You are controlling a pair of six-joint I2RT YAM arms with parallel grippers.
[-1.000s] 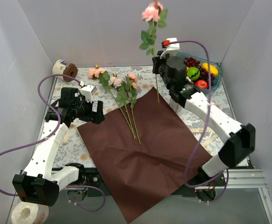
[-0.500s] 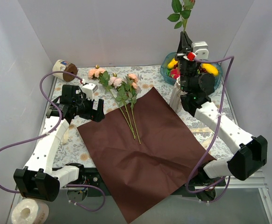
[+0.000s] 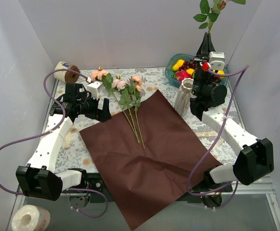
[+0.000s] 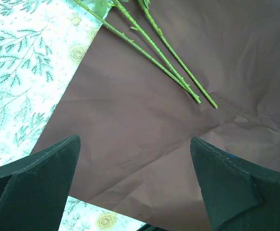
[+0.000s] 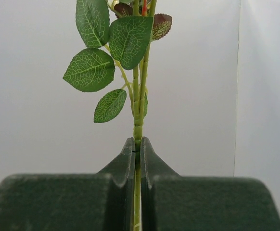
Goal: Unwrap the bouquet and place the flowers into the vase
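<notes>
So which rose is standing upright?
The rose pinched in the right pincer, stem vertical; the other roses lie flat on the table and brown paper.

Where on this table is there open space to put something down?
The near half of the dark red paper, below the flowers, lies bare. So does the tablecloth between flowers and fruit bowl. Crowded: far right corner, with vase, bowl, right gripper.
</notes>
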